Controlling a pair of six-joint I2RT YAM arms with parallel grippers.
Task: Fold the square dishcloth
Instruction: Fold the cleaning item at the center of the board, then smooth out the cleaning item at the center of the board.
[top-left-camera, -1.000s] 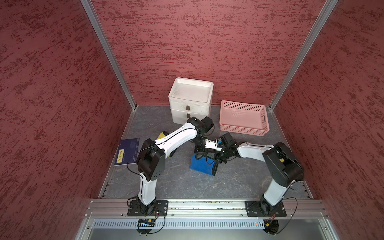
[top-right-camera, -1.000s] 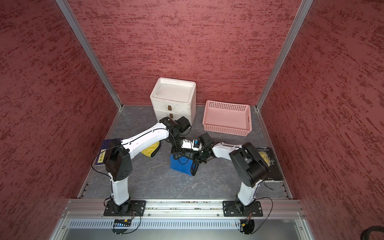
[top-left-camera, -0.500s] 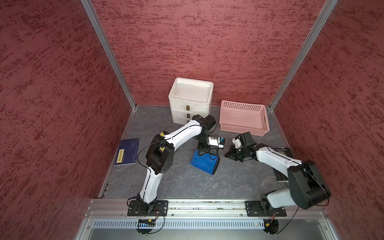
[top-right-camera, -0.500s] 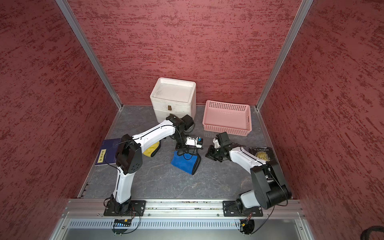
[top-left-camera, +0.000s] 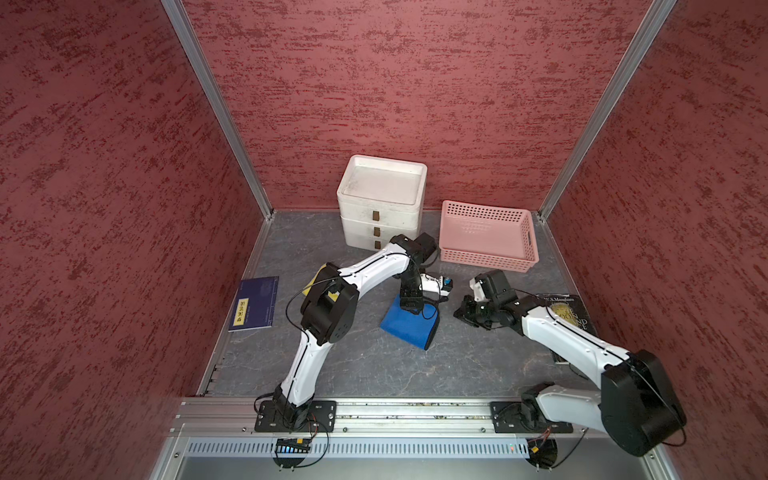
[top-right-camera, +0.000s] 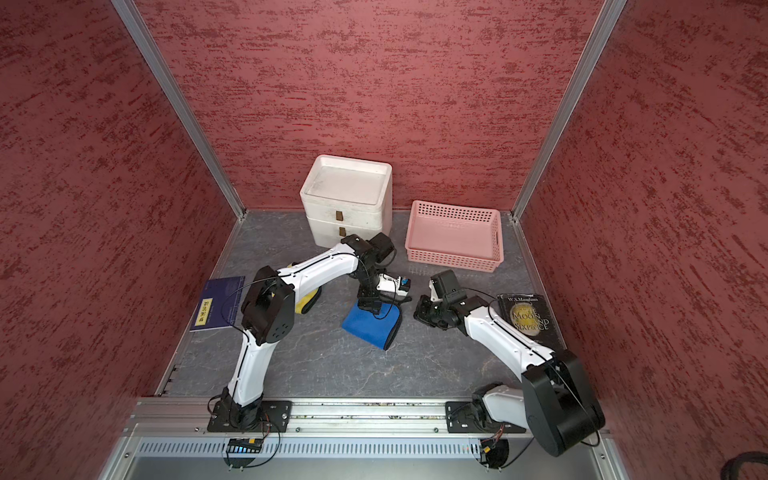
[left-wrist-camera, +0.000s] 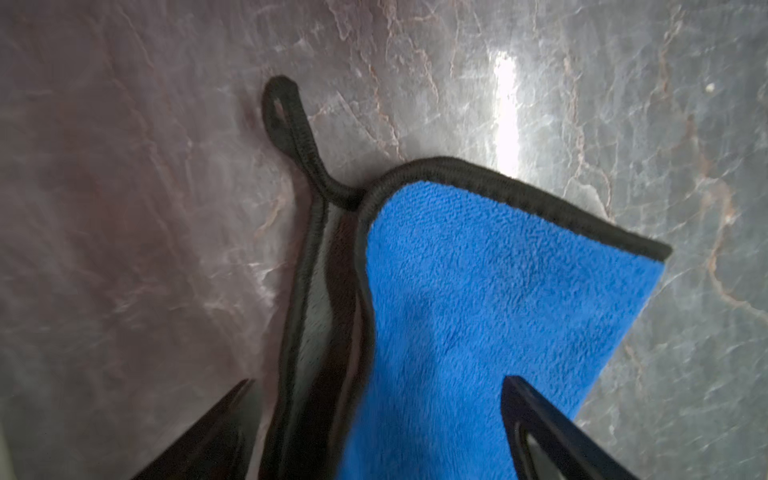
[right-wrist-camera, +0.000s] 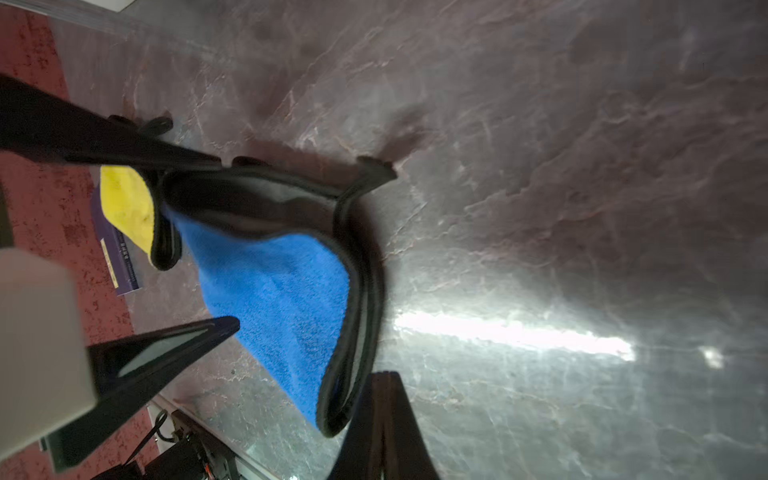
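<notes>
Near side first: blue dishcloth (top-left-camera: 409, 328) lies mid-table, doubled into a rectangle, black trim stacked along its 3 o'clock edge. One fold looks done, imo.

L gripper (top-left-camera: 410, 302) is over the cloth's 12 o'clock edge, jaws spread wide, gripping nothing. R gripper (top-left-camera: 462, 311) is at 3 o'clock of the cloth, apart from it, jaws closed and empty.

Left to do, prob: flatten it, maybe a 2nd fold.

Views: L wrist cam shows the two trimmed edges not quite lined up, w/ hang loop (left-wrist-camera: 297, 133) poking out; too small to see in the top views. R wrist cam shows the top layer gaping, not flat.

Far end shows in both top views only: drawer box (top-left-camera: 380, 208) at 12, pink basket (top-left-camera: 488, 259) at 1.
</notes>
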